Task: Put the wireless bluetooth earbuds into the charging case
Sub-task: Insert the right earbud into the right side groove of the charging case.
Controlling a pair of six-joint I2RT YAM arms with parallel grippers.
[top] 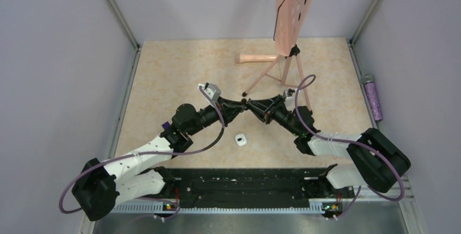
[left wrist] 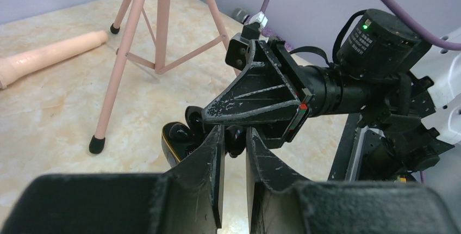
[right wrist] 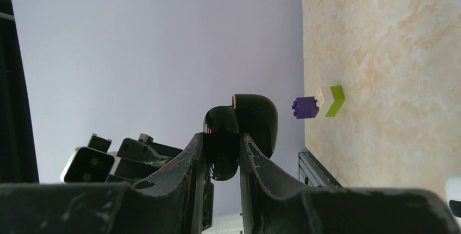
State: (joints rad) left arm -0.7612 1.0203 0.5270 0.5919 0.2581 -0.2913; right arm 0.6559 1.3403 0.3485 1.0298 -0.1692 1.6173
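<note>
In the left wrist view, my left gripper is shut on one tiny glossy black earbud, pinched at the fingertips. Just to its left is the black charging case with a gold rim. A second glossy black lump that looks like the other earbud sits in it. My right gripper is shut on that case, which stands open between its fingers. In the top view both grippers, left and right, meet tip to tip above the table's middle, and the case is hidden there.
A pink tripod carrying a pink board stands at the back with a pink tube beside it. A small white object lies near the front. A purple block and a yellow-green piece lie on the table.
</note>
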